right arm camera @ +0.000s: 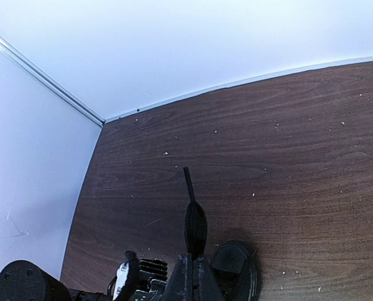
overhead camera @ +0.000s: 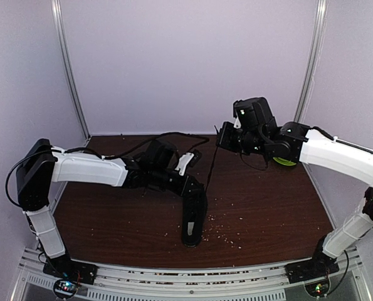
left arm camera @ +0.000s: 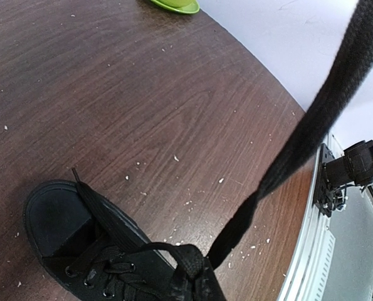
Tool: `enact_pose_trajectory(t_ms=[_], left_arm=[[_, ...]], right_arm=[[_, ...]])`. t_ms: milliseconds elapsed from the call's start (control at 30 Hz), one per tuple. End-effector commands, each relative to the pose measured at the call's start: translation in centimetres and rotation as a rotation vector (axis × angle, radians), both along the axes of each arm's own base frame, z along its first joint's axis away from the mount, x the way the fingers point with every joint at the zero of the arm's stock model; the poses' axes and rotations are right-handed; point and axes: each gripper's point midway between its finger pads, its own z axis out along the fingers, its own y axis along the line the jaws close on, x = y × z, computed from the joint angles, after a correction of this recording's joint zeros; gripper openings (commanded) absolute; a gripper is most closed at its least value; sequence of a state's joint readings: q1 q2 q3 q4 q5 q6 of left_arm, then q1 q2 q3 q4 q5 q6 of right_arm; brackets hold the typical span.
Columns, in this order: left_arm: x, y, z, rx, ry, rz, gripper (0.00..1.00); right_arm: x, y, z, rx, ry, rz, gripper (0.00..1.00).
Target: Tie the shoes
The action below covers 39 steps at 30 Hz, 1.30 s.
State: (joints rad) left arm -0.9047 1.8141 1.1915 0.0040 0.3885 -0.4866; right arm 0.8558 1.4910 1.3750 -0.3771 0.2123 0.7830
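The black sneaker (overhead camera: 194,219) lies mid-table with its heel toward the near edge; it also shows in the left wrist view (left arm camera: 54,219). My left gripper (overhead camera: 192,187) is at the shoe's lace area, and in its wrist view it (left arm camera: 195,285) is shut on a lace where the two laces cross. A taut black lace (overhead camera: 210,160) runs from there up to my right gripper (overhead camera: 220,139), which is raised above the table. In the right wrist view the right gripper (right arm camera: 195,273) is shut on that lace (right arm camera: 195,226) just below its tip, with the shoe's toe (right arm camera: 233,263) below.
A green bowl (overhead camera: 285,161) sits at the back right, mostly hidden behind the right arm; its edge shows in the left wrist view (left arm camera: 173,5). Pale crumbs are scattered on the brown table (overhead camera: 261,207). White walls close in the back and sides.
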Motion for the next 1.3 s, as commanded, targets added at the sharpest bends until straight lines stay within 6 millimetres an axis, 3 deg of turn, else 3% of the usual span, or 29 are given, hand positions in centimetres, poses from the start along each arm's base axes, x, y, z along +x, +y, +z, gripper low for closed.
enact_pose_trajectory(t_ms=[0, 533, 833, 1267], left_arm=[[0.5, -0.7, 1.0, -0.029, -0.027, -0.022, 0.06], [-0.2, -1.6, 1.4, -0.099, -0.016, -0.071, 0.16], [-0.3, -1.7, 0.5, -0.099, -0.003, -0.078, 0.19], [-0.2, -0.3, 0.2, -0.051, -0.035, -0.028, 0.4]], right_arm=[[0.4, 0.3, 1.2, 0.02, -0.023, 0.01, 0.0], [0.8, 0.2, 0.9, 0.039, -0.017, 0.002, 0.0], [0.9, 0.4, 0.8, 0.043, -0.014, 0.005, 0.0], [1.1, 0.4, 0.7, 0.048, -0.011, 0.003, 0.0]])
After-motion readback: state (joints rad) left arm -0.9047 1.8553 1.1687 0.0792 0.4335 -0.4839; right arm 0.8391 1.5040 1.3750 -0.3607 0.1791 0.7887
